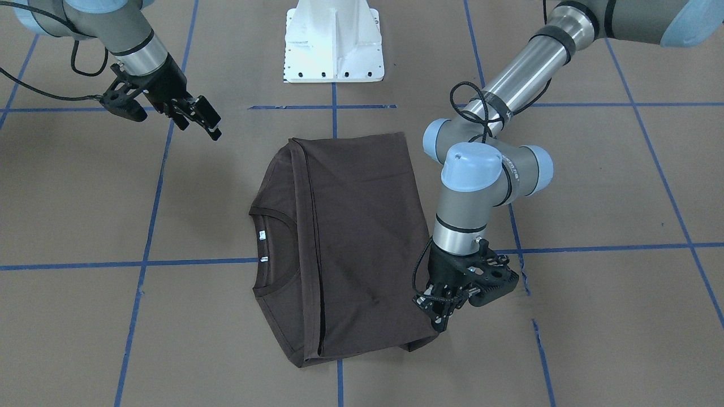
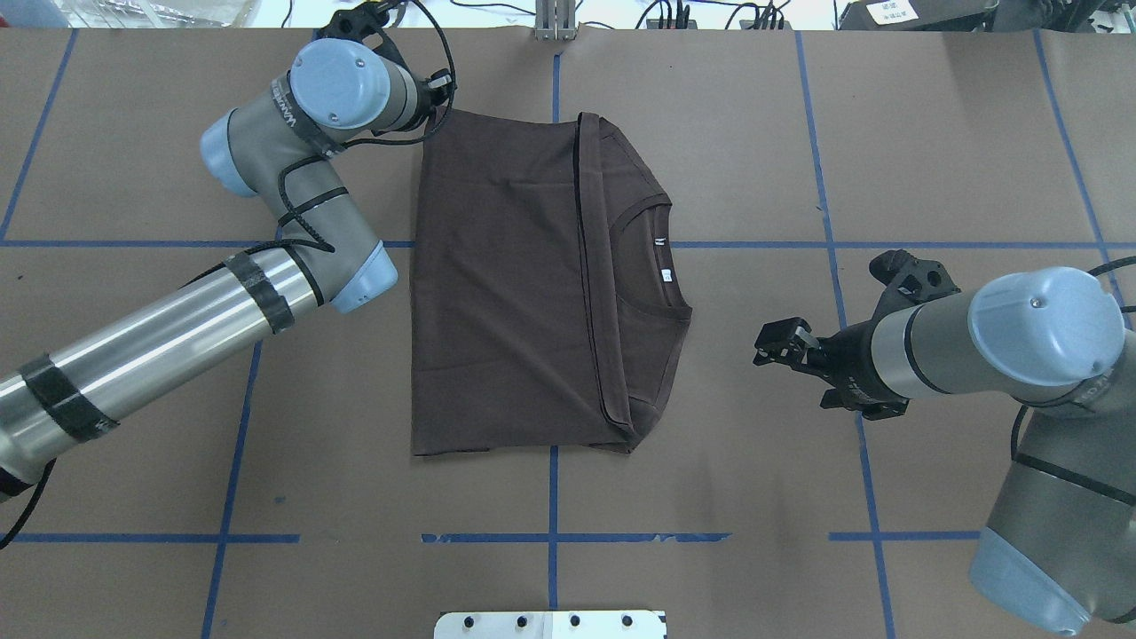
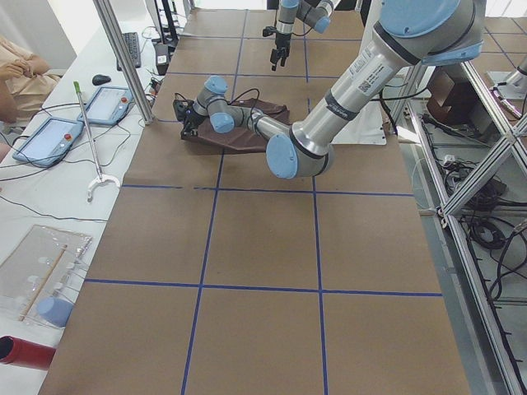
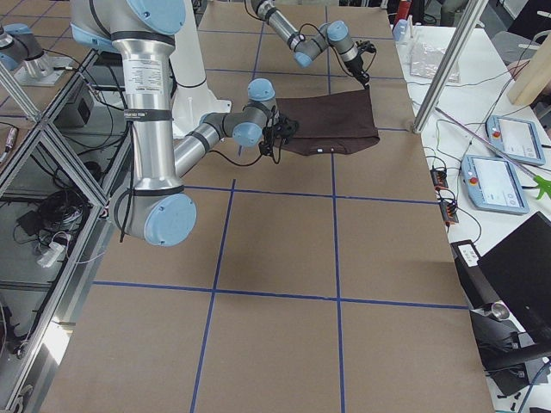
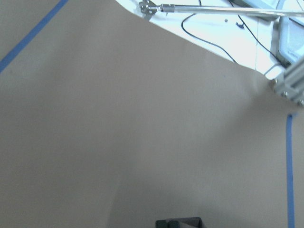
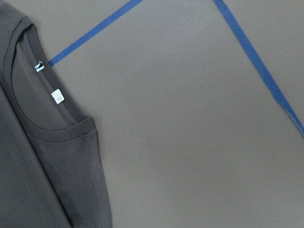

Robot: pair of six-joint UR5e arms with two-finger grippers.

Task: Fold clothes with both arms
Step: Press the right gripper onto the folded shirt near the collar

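Lying flat on the brown counter point(image 1: 594, 186), the dark brown T-shirt point(image 1: 362, 237) is folded over lengthwise, so that one long fold edge runs across it just beside the collar point(image 1: 277, 215). Two small white labels point(image 6: 57, 96) show inside the neck opening.

The left hand point(image 1: 440, 316) points down at the shirt's corner on the side away from the collar, its fingertips at the cloth's edge. They are together, but whether they are pinching the fabric cannot be told, and the left wrist camera shows only bare counter and a dark sliver at its lower edge.

The right hand point(image 1: 198, 120) hovers above the counter on the collar side, well apart from the shirt. Its fingers stand apart with nothing between them, aimed toward the collar. From its wrist camera, the collar and labels sit off to one side, with blue tape lines point(image 6: 95, 31) crossing the counter ahead.
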